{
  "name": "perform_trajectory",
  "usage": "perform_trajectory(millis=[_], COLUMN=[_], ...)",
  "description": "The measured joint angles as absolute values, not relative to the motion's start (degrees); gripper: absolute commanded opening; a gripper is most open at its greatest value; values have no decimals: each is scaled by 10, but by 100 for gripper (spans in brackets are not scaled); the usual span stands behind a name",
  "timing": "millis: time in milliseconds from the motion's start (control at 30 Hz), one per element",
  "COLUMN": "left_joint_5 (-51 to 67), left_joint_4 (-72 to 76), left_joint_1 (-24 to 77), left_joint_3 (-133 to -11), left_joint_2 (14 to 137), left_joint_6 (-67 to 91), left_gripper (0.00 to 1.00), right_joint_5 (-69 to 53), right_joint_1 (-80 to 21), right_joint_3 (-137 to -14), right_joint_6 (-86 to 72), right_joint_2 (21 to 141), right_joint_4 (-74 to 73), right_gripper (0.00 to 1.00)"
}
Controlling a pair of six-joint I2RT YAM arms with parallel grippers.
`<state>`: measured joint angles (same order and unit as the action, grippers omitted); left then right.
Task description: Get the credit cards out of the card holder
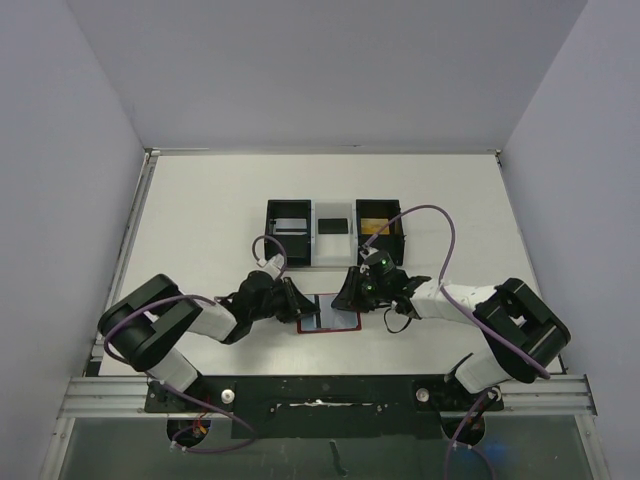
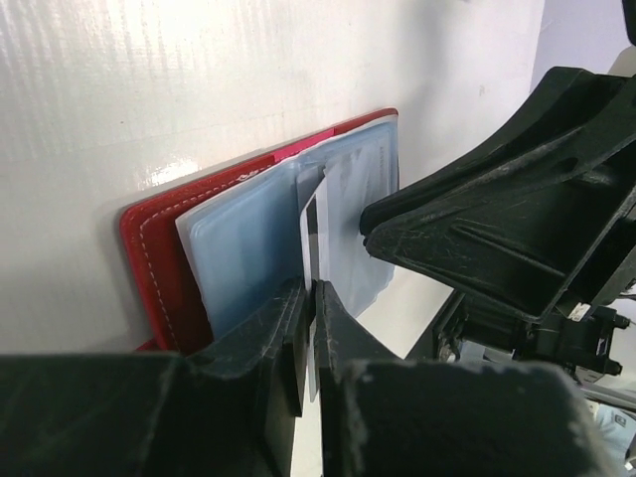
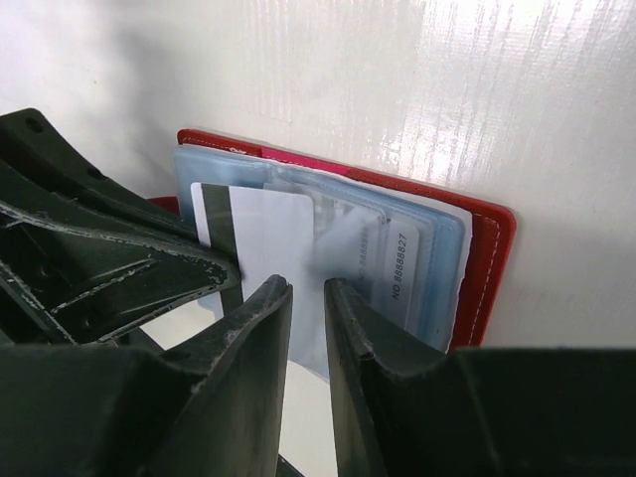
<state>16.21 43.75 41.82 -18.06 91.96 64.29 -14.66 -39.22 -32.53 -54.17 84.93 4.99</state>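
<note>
Arms angled inward, left tool (image 2: 312,293) pinched and right tool (image 3: 306,288) part open, tips facing.

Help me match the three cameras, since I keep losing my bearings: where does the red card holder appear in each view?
Top external: card holder just below the picture's centre, lying open.
Left wrist: left of centre, its red cover running up towards the top middle.
Right wrist: centre to right, its red border along the top and right side.
Shared landmark: its blue-grey sleeves, which show inside the red border in all three views.
</note>
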Motion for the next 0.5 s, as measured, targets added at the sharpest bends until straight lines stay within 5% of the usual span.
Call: perform_trajectory(millis=[500], left_joint_5=[145], left_joint_4=[293], left_joint_1=[405], left_joint_3=[-182], left_joint_2=[777], left_joint_6=[589], left_gripper=[0], right_joint_5=[-117], right_joint_1=[-395], right_joint_3=[-360], right_joint_6=[-481], right_joint_2=[804], right_joint_4=[-25], right_gripper=[41])
